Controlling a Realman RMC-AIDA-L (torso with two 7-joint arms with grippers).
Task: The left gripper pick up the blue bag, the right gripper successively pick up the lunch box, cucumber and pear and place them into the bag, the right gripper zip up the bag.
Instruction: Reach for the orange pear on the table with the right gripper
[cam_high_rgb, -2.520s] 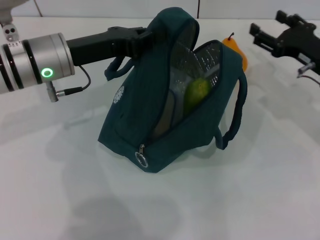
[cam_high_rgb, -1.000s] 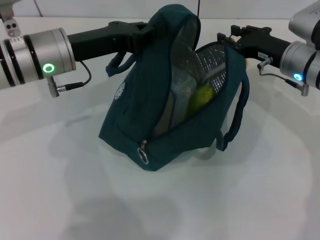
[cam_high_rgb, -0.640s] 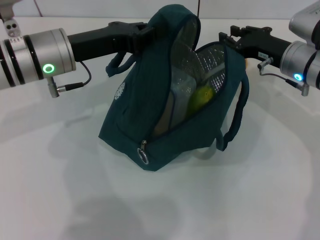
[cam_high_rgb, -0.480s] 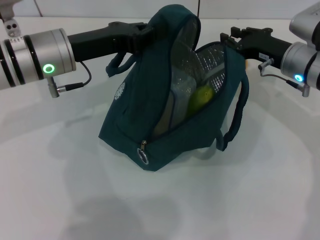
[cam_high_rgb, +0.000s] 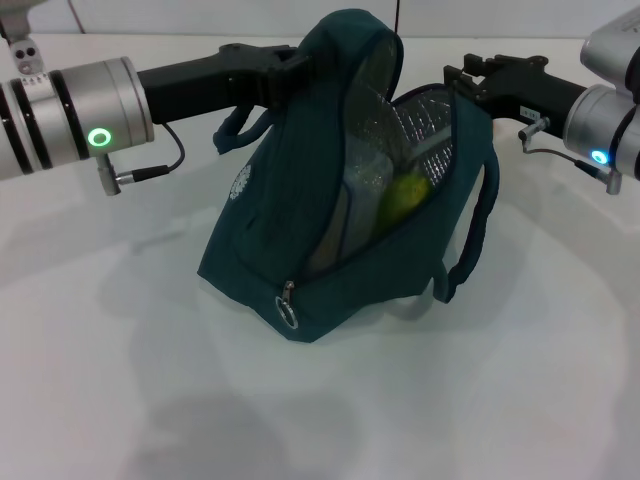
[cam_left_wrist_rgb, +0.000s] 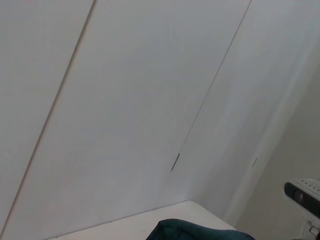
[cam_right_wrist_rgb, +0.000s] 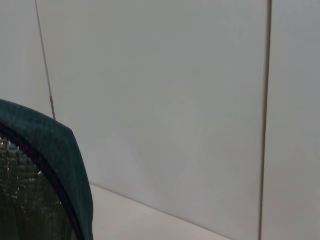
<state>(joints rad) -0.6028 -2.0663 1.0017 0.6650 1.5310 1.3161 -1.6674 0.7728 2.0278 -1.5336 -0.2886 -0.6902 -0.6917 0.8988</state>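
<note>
The blue bag (cam_high_rgb: 270, 250) stands on the white table with its mouth open and its silvery lining showing. My left gripper (cam_high_rgb: 292, 72) is shut on the bag's top edge and holds it up. Inside I see the clear lunch box (cam_high_rgb: 362, 178) and the green cucumber (cam_high_rgb: 400, 197) beside it. My right gripper (cam_high_rgb: 468, 80) has just closed on the bag's far right rim. The pear is hidden. The left wrist view catches only the bag's top (cam_left_wrist_rgb: 200, 233), and the right wrist view only its rim (cam_right_wrist_rgb: 65, 160).
The ring zipper pull (cam_high_rgb: 286, 312) hangs at the bag's near lower corner. A rope handle (cam_high_rgb: 475, 235) droops on the right side, another (cam_high_rgb: 232, 130) on the left. White table (cam_high_rgb: 480, 400) spreads in front, with a pale wall behind.
The right gripper came in from the far right to the bag's rim, then closed on it. The pear, seen behind the bag earlier, no longer shows.
</note>
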